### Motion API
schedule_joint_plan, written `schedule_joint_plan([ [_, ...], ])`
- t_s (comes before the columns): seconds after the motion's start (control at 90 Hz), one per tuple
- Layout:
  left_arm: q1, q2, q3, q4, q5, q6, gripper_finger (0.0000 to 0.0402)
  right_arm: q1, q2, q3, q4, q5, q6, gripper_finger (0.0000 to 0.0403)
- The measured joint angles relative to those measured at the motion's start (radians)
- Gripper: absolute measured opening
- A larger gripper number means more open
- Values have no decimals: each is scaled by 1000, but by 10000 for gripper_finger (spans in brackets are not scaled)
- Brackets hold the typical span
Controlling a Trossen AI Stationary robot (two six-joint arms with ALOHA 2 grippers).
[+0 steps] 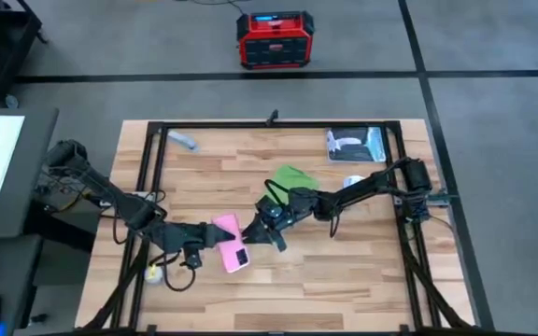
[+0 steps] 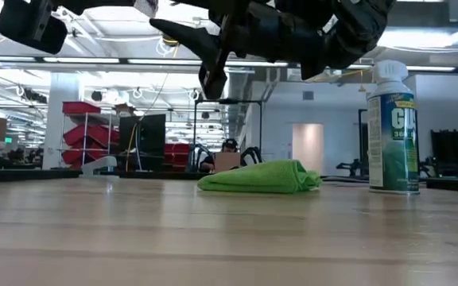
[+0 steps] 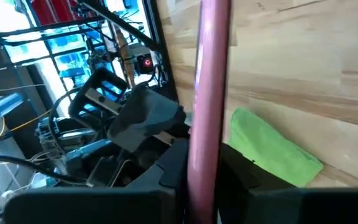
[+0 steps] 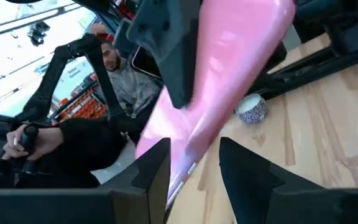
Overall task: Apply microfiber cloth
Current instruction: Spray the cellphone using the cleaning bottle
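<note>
Near the middle of the surface, your left gripper has its fingers clamped on a pink-cased phone, held up off the wood. Your right gripper hangs just beside that phone with its fingers apart and nothing between them. The microfiber cloth lies crumpled in a low heap behind the right gripper, apart from both, with a spray can standing near it. Expect the cloth to be light, soft and floppy; it should bunch and drape rather than slide. Pinch it at the raised fold on top, taking enough layers so that it doesn't slip free.
</note>
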Motion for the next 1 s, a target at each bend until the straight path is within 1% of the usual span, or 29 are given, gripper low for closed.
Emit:
schedule_joint_plan([
  [0.256,22,0,1,14,10,1,40,6,1,47,-52,-70,-5,126],
  [0.411,24,0,1,15,9,1,40,3,1,49,-61,-63,-21,124],
  [0.6,24,0,1,18,9,8,40,-2,1,49,-43,-51,-20,112],
  [0.844,25,-1,1,13,10,83,40,-17,23,97,-75,-57,15,97],
  [1.0,25,1,1,11,-18,206,40,-18,22,108,-114,-62,18,97],
])
